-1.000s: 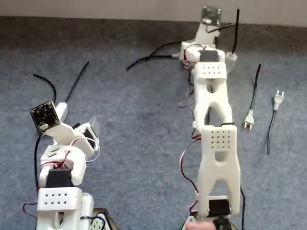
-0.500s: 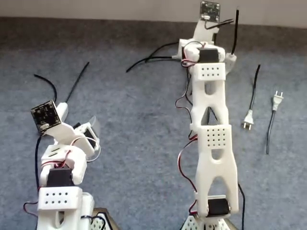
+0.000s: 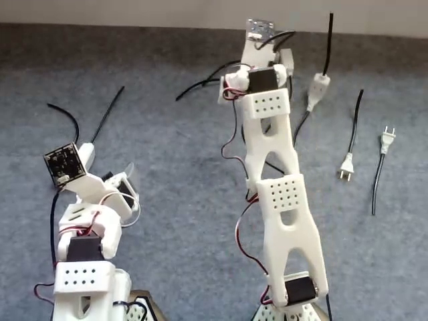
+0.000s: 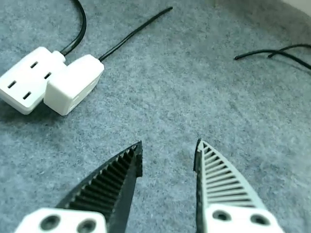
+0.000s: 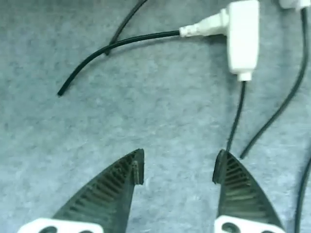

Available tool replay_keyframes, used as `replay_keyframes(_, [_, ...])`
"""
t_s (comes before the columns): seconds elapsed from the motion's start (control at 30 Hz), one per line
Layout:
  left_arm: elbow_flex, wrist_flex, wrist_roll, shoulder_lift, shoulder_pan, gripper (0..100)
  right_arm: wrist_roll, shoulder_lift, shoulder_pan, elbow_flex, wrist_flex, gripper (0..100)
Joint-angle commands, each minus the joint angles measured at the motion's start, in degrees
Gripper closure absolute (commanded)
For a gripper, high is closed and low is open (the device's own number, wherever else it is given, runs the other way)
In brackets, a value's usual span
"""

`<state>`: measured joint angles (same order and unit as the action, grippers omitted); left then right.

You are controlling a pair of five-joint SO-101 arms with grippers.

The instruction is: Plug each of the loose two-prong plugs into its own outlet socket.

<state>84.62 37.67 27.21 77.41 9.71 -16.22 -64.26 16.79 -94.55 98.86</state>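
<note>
Grey carpet [image 3: 180, 200] runs to a pale strip along the far edge, with broad bare ground between the arms. Left gripper [image 4: 168, 145], jaws parted and empty, hangs near two touching white socket blocks [image 4: 29, 80]. Right gripper [image 5: 180, 154], also spread and empty, hangs near a white corded socket [image 5: 243, 34]; one loose two-prong plug [image 3: 346, 166] and a second plug [image 3: 387, 138] lie unplugged on open carpet to its right.

We see a grey-blue carpet [image 3: 180, 200] with a short pile, evenly lit. Along its far edge we see a darker band [image 3: 100, 33], and beyond that a pale, plain strip [image 3: 134, 12]; we cannot tell whether this is wall or floor.
</note>
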Motion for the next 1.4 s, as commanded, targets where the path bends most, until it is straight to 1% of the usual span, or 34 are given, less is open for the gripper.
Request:
replay_keyframes(0.0, [0.4, -3.1, -0.4, 0.6, -1.0, 81, -0.8, 5.8, 3.4, -6.1, 2.3, 76.7])
replay_keyframes(0.23, [0.7, -3.9, -0.4, 0.6, -1.0, 81, -0.8, 15.2, 14.0, -5.6, 2.3, 76.7])
replay_keyframes(0.37, [0.7, -3.9, -0.4, 0.6, -1.0, 81, -0.7, 16.5, 20.5, -5.6, 2.3, 76.7])
replay_keyframes(0.4, [0.7, -3.9, -0.4, 0.6, -1.0, 81, 0.2, 16.6, 21.9, -5.6, 2.3, 76.7])
replay_keyframes(0.57, [0.7, -4.0, -0.4, 0.6, -1.0, 81, 10.5, 16.8, 28.7, -6.2, 2.3, 76.7])
replay_keyframes(0.67, [0.7, -4.0, -0.4, 0.6, -1.0, 81, 12.6, 20.8, 30.5, -5.8, 2.3, 76.7])
replay_keyframes(0.8, [0.8, -4.0, -0.4, 0.6, -1.0, 81, 12.5, 29.8, 29.5, -5.8, 2.3, 76.7])
replay_keyframes(0.93, [0.8, -4.0, -0.4, 0.6, -1.0, 81, 12.5, 41.5, 24.1, -5.7, 2.3, 76.7])
replay_keyframes(1.03, [0.8, -3.9, -0.4, 0.6, -1.0, 81, 12.5, 50.9, 16.2, -5.7, 2.3, 76.7])
replay_keyframes(1.1, [0.8, -3.9, -0.4, 0.6, -1.0, 81, 12.5, 56.6, 8.5, -5.6, 2.3, 76.7])
replay_keyframes(1.23, [0.8, -3.8, -0.4, 0.6, -1.0, 81, 12.6, 63.9, -12.1, -3.6, 2.2, 76.7])
replay_keyframes(1.3, [0.8, -3.8, -0.4, 0.6, -1.0, 81, 12.6, 65.0, -21.1, 0.7, 2.2, 76.7])
replay_keyframes(1.37, [0.8, -3.8, -0.4, 0.6, -1.0, 81, 12.7, 65.0, -27.6, 7.9, 2.2, 76.7])
